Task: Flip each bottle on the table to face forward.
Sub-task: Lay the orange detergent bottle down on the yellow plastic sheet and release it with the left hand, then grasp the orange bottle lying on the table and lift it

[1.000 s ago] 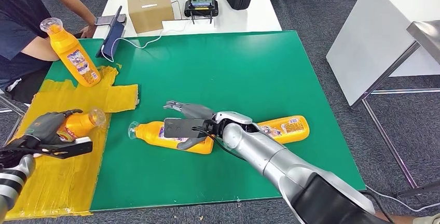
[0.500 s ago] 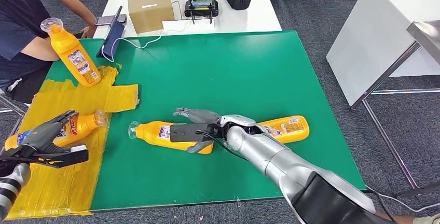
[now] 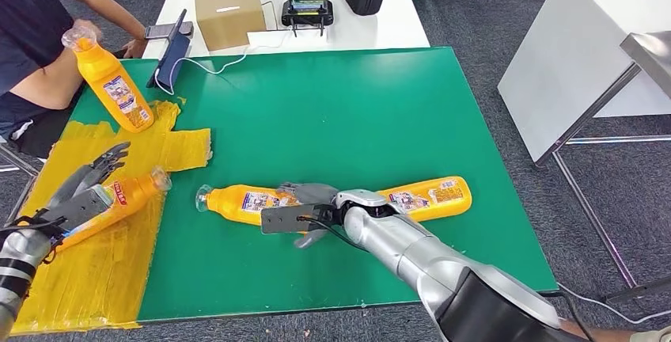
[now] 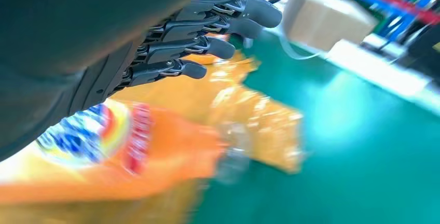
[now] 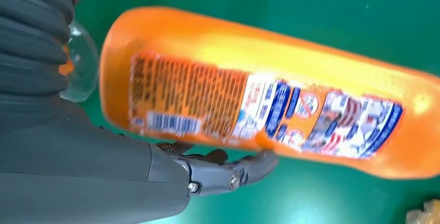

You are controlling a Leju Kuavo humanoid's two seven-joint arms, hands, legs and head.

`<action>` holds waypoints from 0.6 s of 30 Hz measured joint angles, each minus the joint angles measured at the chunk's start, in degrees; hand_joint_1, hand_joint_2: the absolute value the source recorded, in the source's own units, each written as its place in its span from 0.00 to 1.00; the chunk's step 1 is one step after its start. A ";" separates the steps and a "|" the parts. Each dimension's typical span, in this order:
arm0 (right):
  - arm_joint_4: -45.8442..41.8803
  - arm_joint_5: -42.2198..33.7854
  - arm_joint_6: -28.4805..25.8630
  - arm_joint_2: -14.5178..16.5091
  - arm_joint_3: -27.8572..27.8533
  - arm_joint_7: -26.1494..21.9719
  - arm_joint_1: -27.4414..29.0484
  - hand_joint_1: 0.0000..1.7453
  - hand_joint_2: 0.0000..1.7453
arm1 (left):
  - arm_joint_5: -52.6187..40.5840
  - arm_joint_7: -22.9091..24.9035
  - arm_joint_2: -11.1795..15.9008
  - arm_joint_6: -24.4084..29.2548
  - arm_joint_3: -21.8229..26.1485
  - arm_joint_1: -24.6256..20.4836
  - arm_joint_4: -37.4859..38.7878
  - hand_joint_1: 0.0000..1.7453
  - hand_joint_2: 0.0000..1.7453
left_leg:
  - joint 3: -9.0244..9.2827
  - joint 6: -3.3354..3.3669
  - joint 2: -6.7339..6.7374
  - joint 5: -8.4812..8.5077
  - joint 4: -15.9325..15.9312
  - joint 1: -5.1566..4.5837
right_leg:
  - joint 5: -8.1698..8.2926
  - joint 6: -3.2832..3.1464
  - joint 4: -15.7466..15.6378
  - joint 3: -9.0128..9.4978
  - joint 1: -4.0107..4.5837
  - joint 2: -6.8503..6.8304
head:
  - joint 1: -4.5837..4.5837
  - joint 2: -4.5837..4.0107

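Four orange bottles: one upright (image 3: 113, 87) upper left; one lying (image 3: 119, 197) at left; two lying (image 3: 245, 202) (image 3: 431, 194) mid-frame, perhaps back labels up.

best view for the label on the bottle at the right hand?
Right wrist view: the bottle is close, barcode and print side readable, right hand beside it. Head view shows that bottle small, partly behind the hand.

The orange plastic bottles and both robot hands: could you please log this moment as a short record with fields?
surface: green table mat with yellow taped patch
bottles lying: three
middle orange bottle: on the mat, barcode side facing the right wrist camera
right hand: fingers around middle orange bottle
left orange bottle: on the yellow patch
left hand: fingers spread over left orange bottle
far orange bottle: untouched
fourth orange bottle: held tilted by a person
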 joint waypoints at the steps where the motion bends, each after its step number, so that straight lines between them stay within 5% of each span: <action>1: 0.44 0.14 -0.14 0.37 0.03 0.24 0.10 0.00 1.00 | 2.23 -0.01 -0.33 -0.89 -0.02 0.10 -0.89 0.00 0.00 | 0.00 0.00 0.00 0.00 0.00 0.00 | 0.00 0.00 0.00 0.00 0.00 0.00 | -0.01 0.00; 11: 3.58 0.87 -1.59 3.33 0.06 2.62 1.30 0.00 1.00 | 9.88 -0.02 -3.71 -5.26 -0.16 -0.66 -4.92 0.00 0.00 | 0.05 0.00 0.03 0.00 0.00 0.00 | 0.00 0.00 0.00 0.01 0.00 0.02 | 0.00 0.00; 12: 3.75 0.87 -1.64 3.46 0.06 2.63 1.32 0.15 1.00 | 9.90 -0.02 -3.91 -5.28 -0.16 -0.72 -5.01 0.00 0.00 | 0.07 0.00 0.04 0.00 0.00 0.00 | 0.00 0.00 0.00 0.02 0.00 0.02 | 0.00 0.00; 15: 4.14 0.87 -1.75 3.69 0.06 2.73 1.31 0.90 1.00 | 9.91 -0.02 -4.35 -5.29 -0.16 -0.82 -5.09 0.00 0.00 | 0.10 0.00 0.04 0.00 0.00 0.00 | 0.00 0.00 0.00 0.04 0.00 0.02 | 0.00 0.00; 16: 4.26 0.87 -1.74 3.75 0.06 2.85 1.31 1.00 1.00 | 9.92 -0.02 -4.48 -5.31 -0.17 -0.88 -5.10 0.00 0.00 | 0.11 0.00 0.04 0.00 0.00 0.00 | 0.00 0.00 0.00 0.05 0.00 0.02 | -0.01 0.00; 18: 4.56 0.93 -1.73 3.88 0.05 3.19 1.31 1.00 1.00 | 10.11 -0.02 -4.74 -5.40 -0.19 -1.11 -5.10 0.00 0.00 | 0.12 0.00 0.04 0.00 0.00 0.01 | 0.00 0.00 0.00 0.05 0.00 0.02 | -0.01 0.00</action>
